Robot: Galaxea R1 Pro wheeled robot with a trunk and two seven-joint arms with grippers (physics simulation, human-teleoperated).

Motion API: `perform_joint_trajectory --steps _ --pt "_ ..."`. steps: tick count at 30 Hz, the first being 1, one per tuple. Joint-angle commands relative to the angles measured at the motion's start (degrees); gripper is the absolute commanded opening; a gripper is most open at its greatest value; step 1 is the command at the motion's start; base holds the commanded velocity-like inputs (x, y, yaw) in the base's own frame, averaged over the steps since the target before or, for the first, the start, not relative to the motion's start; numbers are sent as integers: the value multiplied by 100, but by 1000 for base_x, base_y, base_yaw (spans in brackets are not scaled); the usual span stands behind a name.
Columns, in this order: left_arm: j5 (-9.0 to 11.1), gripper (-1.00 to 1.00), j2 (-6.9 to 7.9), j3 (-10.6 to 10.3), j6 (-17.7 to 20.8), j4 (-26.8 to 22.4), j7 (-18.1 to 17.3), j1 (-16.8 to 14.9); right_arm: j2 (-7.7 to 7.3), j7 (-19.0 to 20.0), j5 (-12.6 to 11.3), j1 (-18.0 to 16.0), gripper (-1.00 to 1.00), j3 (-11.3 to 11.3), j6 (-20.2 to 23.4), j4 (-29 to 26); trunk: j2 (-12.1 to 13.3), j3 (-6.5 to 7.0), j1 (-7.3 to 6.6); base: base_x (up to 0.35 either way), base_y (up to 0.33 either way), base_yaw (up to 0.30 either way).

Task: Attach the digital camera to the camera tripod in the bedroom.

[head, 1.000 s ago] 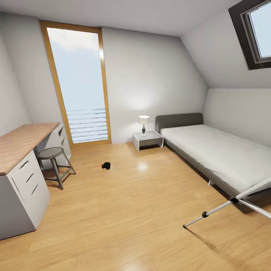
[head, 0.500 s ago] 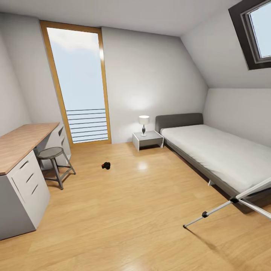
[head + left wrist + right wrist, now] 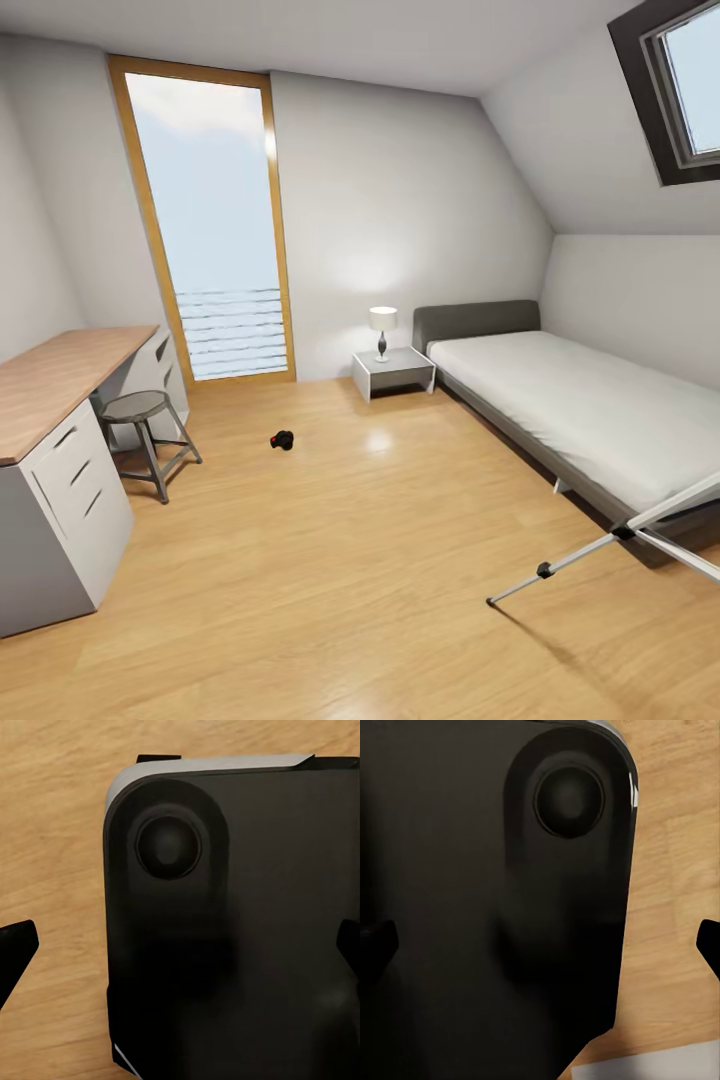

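Note:
The digital camera (image 3: 283,439) lies on the light wood floor in the middle of the bedroom, small and black with a red spot, well ahead of me. At the right edge of the head view, the camera tripod (image 3: 603,543) shows just its silver legs with black joints, in front of the bed; its head is out of frame. In the left wrist view my left gripper (image 3: 180,952) is open, its dark fingertips (image 3: 16,945) wide apart over my own black base. My right gripper (image 3: 540,952) is open too, its fingertips (image 3: 709,943) spread over the same black body.
A wood-topped desk (image 3: 55,385) with white drawers stands at the left, a round metal stool (image 3: 145,432) beside it. The grey bed (image 3: 580,420) runs along the right wall, with a nightstand and lamp (image 3: 383,332) at its head. A tall glass door (image 3: 215,230) is at the back.

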Motion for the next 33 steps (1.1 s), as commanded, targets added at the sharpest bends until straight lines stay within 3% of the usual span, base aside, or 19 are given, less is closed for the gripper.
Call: perform_joint_trajectory --steps 1,33 --pt "4 100 -1 5 -8 -8 0 3 0 1 3 -1 100 2 -17 1 -2 -4 0 0 0 82" --pt "7 100 -1 5 -6 -8 4 3 0 -5 3 -1 100 4 -13 1 -2 -4 0 0 0 216"
